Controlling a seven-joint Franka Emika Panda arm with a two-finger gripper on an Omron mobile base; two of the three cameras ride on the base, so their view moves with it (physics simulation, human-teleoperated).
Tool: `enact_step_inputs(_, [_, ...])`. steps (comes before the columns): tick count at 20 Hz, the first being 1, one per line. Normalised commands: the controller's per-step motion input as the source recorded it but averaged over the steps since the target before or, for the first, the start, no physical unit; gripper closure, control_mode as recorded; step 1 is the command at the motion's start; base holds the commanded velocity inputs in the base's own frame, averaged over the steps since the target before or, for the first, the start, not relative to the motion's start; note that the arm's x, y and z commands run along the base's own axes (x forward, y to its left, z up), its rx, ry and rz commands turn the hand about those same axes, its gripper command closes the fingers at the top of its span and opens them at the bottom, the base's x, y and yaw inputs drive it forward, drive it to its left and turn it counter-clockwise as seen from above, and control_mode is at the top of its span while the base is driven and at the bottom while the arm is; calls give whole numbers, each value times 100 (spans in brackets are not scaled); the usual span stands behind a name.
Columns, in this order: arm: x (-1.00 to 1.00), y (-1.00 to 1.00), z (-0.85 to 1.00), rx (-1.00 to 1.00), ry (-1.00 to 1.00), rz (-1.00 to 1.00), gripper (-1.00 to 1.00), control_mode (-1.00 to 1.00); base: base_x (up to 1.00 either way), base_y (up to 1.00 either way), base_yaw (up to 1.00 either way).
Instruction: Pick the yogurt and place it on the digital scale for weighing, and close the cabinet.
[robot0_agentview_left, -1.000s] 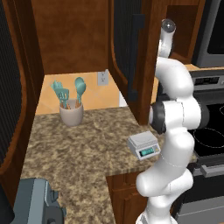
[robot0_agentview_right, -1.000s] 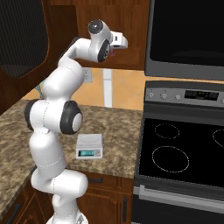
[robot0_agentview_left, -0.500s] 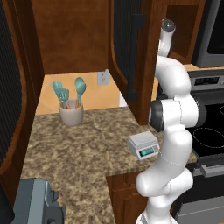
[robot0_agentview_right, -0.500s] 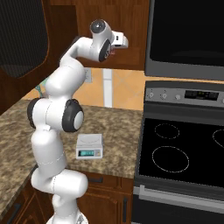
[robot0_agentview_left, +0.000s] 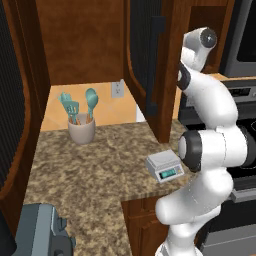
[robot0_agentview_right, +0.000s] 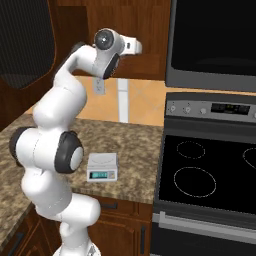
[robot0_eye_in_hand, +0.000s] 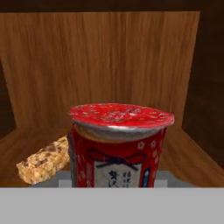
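Held in my hand is the yogurt (robot0_eye_in_hand: 119, 146), a red cup with a red foil lid, a pale rim and a dark ribbon print on its side. It is upright between my gripper's fingers, well forward of the cabinet's back wall. The digital scale (robot0_agentview_left: 164, 166) sits on the granite counter at its front right corner, its platform bare, its greenish display facing the front edge. The cabinet (robot0_agentview_left: 152, 62) door hangs open, its black bar handle vertical.
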Motion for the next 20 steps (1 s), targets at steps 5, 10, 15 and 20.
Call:
enact_step_inputs(5, [-100, 15, 20, 14, -27, 0, 100, -100, 0, 0, 0])
enact_step_inputs(10, [-100, -10, 35, 0, -2, 19, 100, -100, 0, 0, 0])
enact_step_inputs(15, [-100, -47, -12, 11, 1, 43, 100, -100, 0, 0, 0])
enact_step_inputs(20, [-100, -43, -65, 6, 0, 48, 100, -100, 0, 0, 0])
